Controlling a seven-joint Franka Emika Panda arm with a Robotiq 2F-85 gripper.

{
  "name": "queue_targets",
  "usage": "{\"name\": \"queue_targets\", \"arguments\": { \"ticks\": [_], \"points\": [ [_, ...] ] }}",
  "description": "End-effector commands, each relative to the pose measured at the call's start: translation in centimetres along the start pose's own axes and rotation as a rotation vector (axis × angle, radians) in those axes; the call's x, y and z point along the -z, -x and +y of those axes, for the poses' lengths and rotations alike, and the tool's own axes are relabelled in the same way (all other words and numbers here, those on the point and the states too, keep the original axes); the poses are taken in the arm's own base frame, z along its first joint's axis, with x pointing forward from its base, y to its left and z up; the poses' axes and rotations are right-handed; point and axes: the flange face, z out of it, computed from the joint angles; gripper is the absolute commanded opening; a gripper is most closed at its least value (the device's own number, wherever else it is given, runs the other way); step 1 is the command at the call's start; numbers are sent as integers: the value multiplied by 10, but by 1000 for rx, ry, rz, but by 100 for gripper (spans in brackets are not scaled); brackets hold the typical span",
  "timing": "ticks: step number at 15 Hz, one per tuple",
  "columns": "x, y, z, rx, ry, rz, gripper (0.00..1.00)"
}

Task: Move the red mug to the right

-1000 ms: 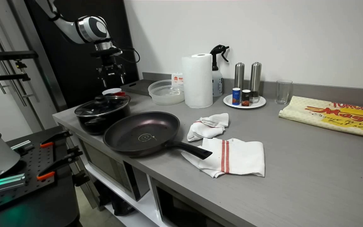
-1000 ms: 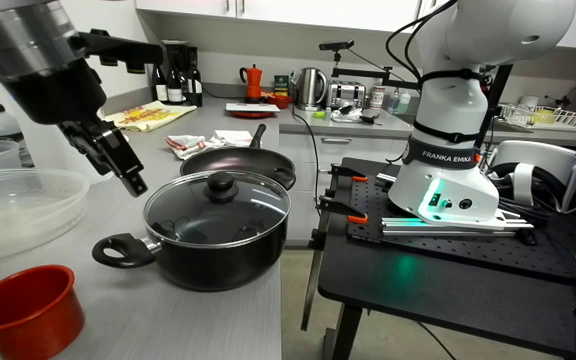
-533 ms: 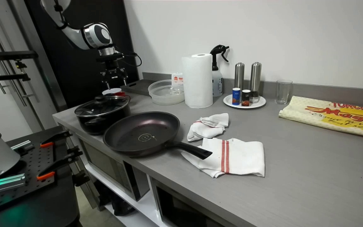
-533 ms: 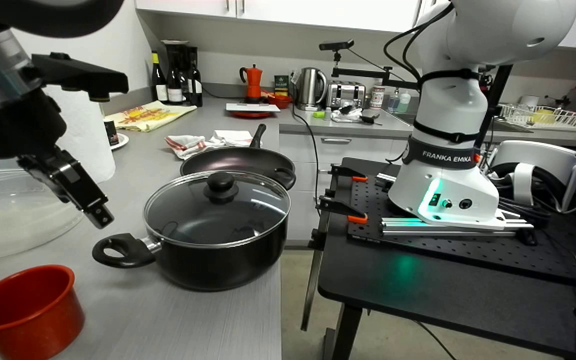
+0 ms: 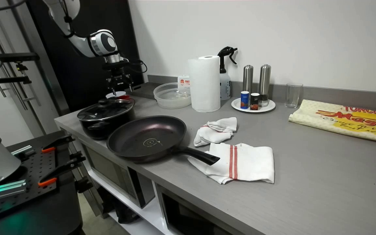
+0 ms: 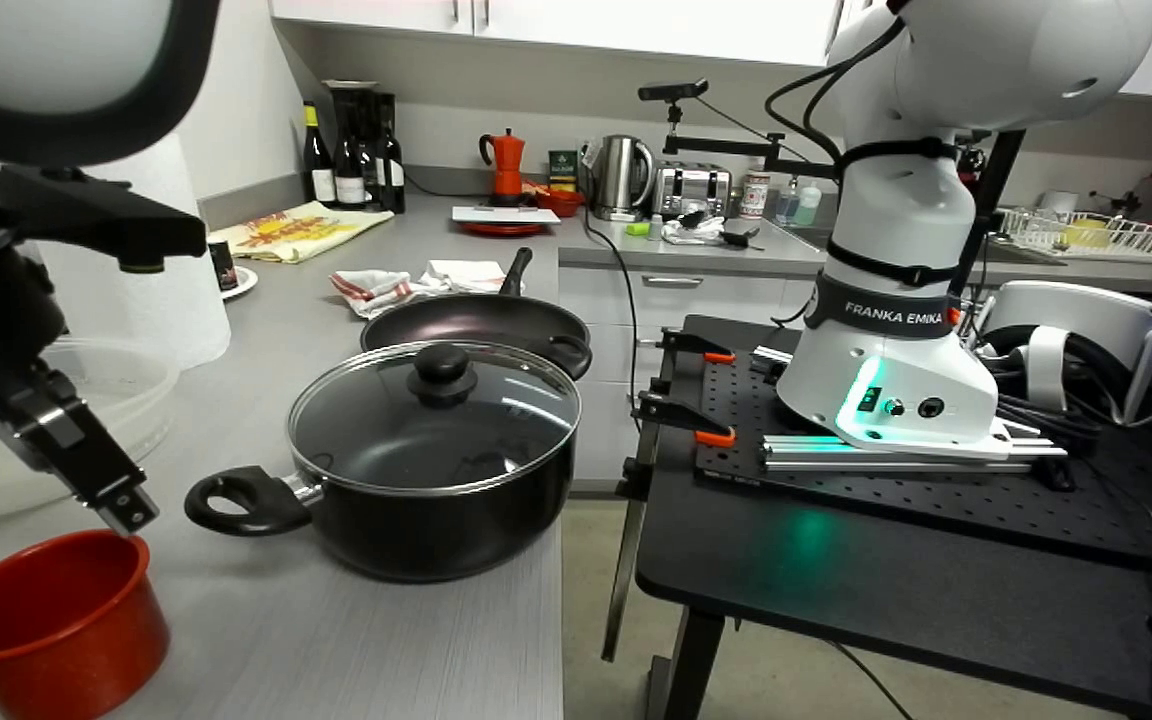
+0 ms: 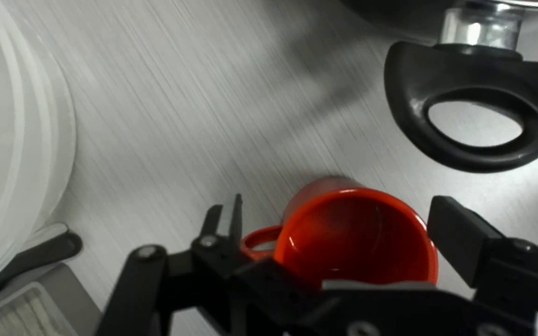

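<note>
1. The mug point(image 7: 367, 228) stands upright on the bench point(image 7: 157, 116), mouth up, near the pot point(image 6: 446, 530) and close to one pot handle point(image 7: 474, 161)
2. The fingers point(image 7: 463, 242) are spread, one to each side of the mug in the wrist view, pinching nothing; in an exterior view one overlaps the mug's rim, but contact cannot be established
3. Done, in my judgement: the approach, which looks nearly complete
4. Outstanding, in my judgement: any last lowering, the grip, the lift, the carry to the right and the release
5. Bench surface: grey, finely streaked; it also carries the pan point(image 5: 147, 130), the tub point(image 5: 173, 103), the roll point(image 5: 205, 85) and the cloths point(image 5: 253, 163)
6. Route: the way right appears to pass between the tub and the pot; a bump against either is the likely fault, so a raised carry is advisable
7. Room: white wall point(image 5: 305, 39) behind the bench, dark panel point(image 5: 116, 16) behind the arm point(image 5: 82, 45); in an exterior view a kettle point(image 6: 623, 178) and a toaster point(image 6: 693, 192) stand further off, with cupboards point(image 6: 636, 25) above
</note>
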Motion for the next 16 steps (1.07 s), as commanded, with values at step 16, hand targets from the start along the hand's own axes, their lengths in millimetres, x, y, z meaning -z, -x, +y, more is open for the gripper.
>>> {"name": "queue_targets", "arguments": {
  "ticks": [16],
  "points": [
    [-8, -24, 11, -2, 57, 127, 100]
  ]
}}
